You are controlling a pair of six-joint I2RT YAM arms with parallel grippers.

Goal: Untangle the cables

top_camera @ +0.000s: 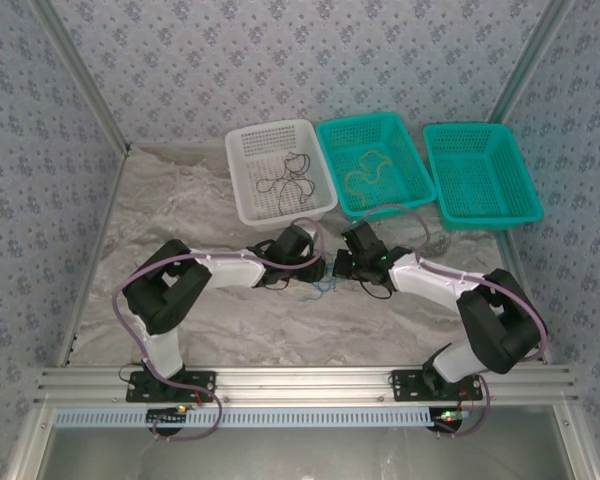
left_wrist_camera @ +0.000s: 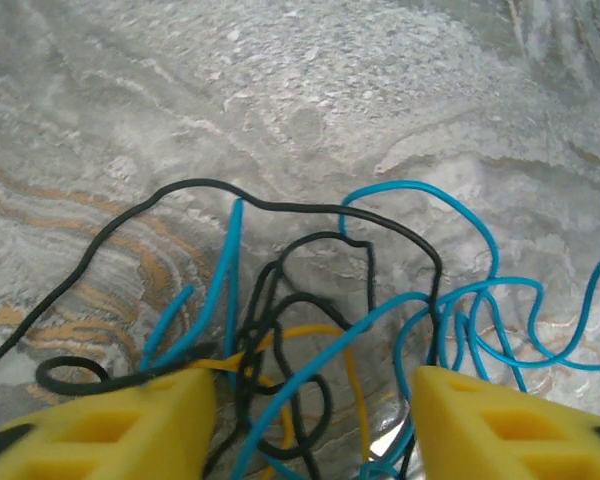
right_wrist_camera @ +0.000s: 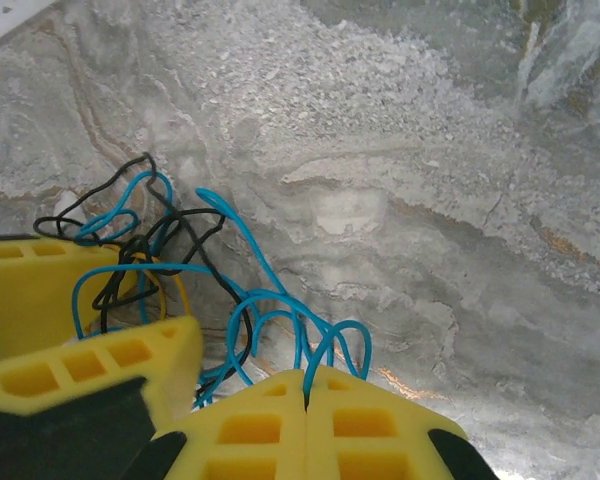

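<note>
A knot of cables is seen on the marbled surface, just toward 6 o'clock of the centre in the top view, between the two hands. In the left wrist view a black cable, a blue cable and a yellow cable are found crossed over one another. The left hand is placed at 9 o'clock of the knot with its fingers spread. The crossed strands lie between them, and nothing is seen to be clamped. The right hand, at 3 o'clock of the knot, is pressed together, and a loop of the blue cable appears to be pinched in the seam between its fingers.

At 12 o'clock three baskets are lined up. A dark wire is laid in the white basket and a pale yellowish wire in the middle teal basket. The work is judged partly done: two wires seem sorted, while three strands are left to be pulled free.
</note>
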